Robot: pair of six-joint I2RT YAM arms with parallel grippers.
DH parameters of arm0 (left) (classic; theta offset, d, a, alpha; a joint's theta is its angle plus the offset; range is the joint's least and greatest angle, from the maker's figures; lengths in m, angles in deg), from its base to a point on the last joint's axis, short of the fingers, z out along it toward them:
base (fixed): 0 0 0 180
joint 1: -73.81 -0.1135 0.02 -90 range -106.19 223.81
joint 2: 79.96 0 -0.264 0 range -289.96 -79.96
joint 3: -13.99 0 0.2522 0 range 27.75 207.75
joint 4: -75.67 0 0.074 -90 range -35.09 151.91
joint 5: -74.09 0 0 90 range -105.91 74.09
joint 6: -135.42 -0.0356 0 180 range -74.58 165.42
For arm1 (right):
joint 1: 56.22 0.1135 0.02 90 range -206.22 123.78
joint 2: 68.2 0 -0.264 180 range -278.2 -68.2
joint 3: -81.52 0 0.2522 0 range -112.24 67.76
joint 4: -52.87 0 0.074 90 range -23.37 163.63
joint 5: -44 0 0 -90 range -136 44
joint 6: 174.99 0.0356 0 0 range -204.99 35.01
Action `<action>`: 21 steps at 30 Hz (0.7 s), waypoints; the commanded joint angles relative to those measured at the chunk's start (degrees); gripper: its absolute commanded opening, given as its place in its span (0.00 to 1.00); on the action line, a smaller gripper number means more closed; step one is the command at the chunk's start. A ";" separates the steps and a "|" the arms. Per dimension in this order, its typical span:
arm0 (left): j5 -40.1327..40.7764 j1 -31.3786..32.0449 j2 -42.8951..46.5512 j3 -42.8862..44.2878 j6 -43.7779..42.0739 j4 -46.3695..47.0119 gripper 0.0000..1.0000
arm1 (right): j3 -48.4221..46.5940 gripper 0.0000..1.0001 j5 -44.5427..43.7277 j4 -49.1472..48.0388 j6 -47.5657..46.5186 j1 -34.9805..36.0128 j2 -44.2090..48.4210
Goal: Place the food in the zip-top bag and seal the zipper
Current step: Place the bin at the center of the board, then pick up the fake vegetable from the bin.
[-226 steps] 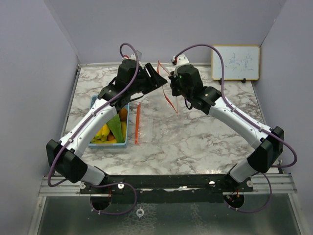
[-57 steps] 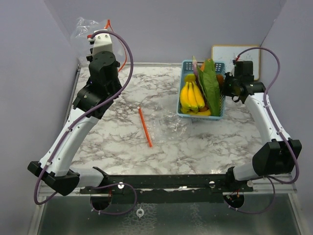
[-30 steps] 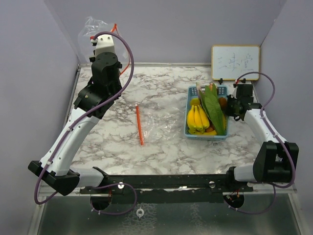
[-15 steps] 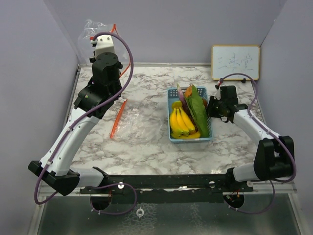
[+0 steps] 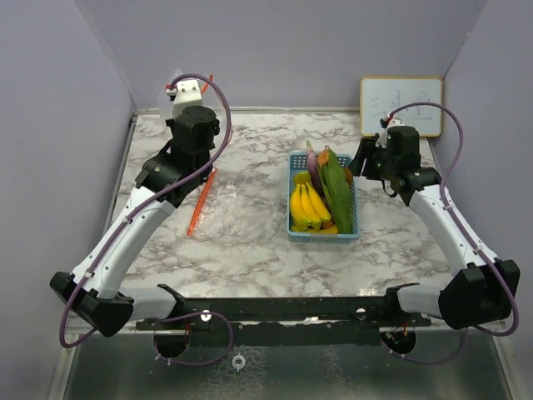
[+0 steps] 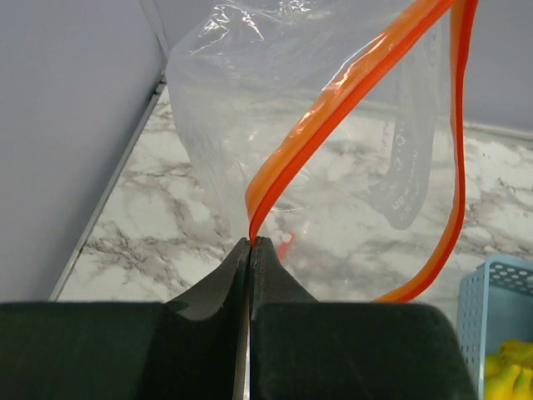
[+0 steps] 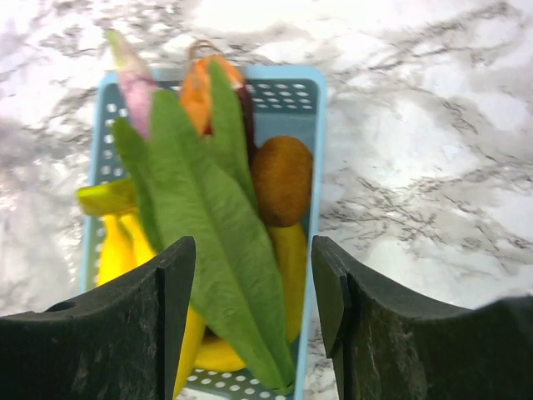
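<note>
bright, even light; soft shadows

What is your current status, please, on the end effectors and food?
Left end effector shut on bag zipper. Right end effector open above basket. Food in basket, none bagged. Nothing blocking.

clear plastic zip-top bag (image 6: pixel 241 108): glossy, crinkled film. Its orange plastic zipper strip (image 6: pixel 333 92) is smooth, pinched between the matt black left jaws. Below the right jaws: light-blue perforated plastic basket (image 7: pixel 315 108), smooth-skinned yellow bananas (image 7: pixel 112 242), matt dark-green leafy vegetable (image 7: pixel 208 242). Counter (image 7: pixel 416 125) has a polished marble look.
</note>
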 commanded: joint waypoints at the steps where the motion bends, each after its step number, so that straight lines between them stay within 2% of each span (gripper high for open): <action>1: -6.45 -0.22 1.90 -2.08 8.76 -5.35 0.00 | -3.43 0.58 1.12 3.40 0.63 5.00 1.14; 8: -18.62 -0.32 2.26 -3.86 15.02 -9.40 0.00 | -6.12 0.60 1.72 0.58 3.05 14.62 -4.68; 15: -23.49 -0.25 3.10 -4.80 23.03 -13.91 0.00 | -9.13 0.62 2.65 -1.90 5.71 16.46 -11.56; 21: -27.80 -0.27 1.53 -5.26 24.89 -14.35 0.00 | -12.92 0.63 -0.86 0.97 7.08 20.12 -15.80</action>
